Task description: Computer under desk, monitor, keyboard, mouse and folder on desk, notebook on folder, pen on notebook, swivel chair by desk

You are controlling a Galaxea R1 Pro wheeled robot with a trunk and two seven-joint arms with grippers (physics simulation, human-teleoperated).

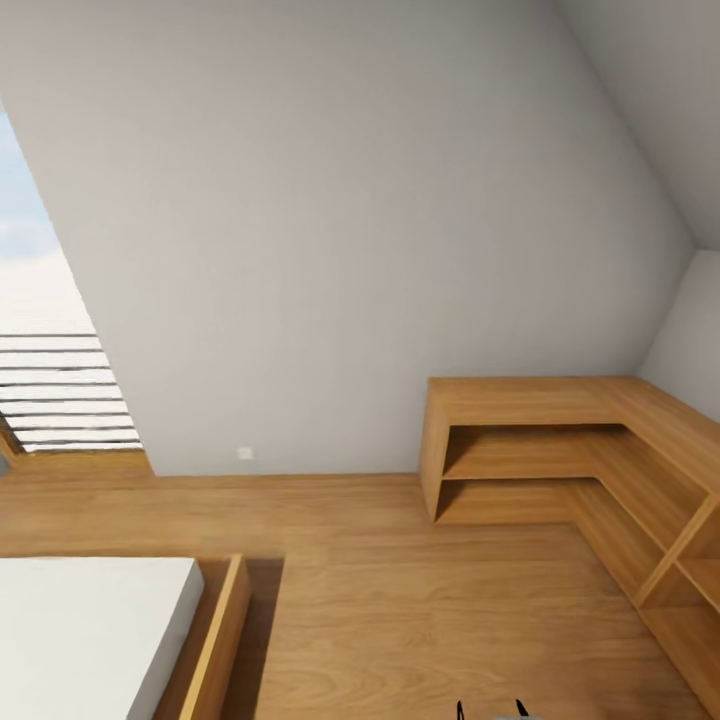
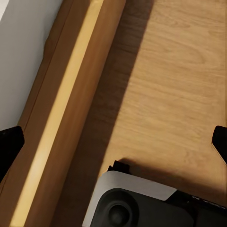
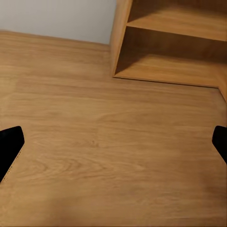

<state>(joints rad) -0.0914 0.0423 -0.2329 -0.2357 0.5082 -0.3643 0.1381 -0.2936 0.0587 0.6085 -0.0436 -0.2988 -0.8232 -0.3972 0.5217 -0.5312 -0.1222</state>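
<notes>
Head view is taking in a bedroom corner with none of the task's things in it: at the near left a bed [image 1: 90, 640] with a white mattress in a wooden frame, wooden floor [image 1: 400, 600] through the middle, and at the right an L-shaped light wooden shelf unit [image 1: 560, 450] standing against the wall. Where the desk, monitor or swivel chair are lying relative to either tool I cannot tell.

Left tool [image 2: 113, 139] is hanging spread wide and holding nothing, over the floor just beside the bed frame [image 2: 71, 104], with the robot's base [image 2: 137, 203] below it. Right tool [image 3: 113, 144] is likewise gaping and holding nothing, facing floor near the shelf unit.

My worry: while turning to search, the base could be clipping the bed frame on the left, or an arm could be swinging into the shelves on the right.
</notes>
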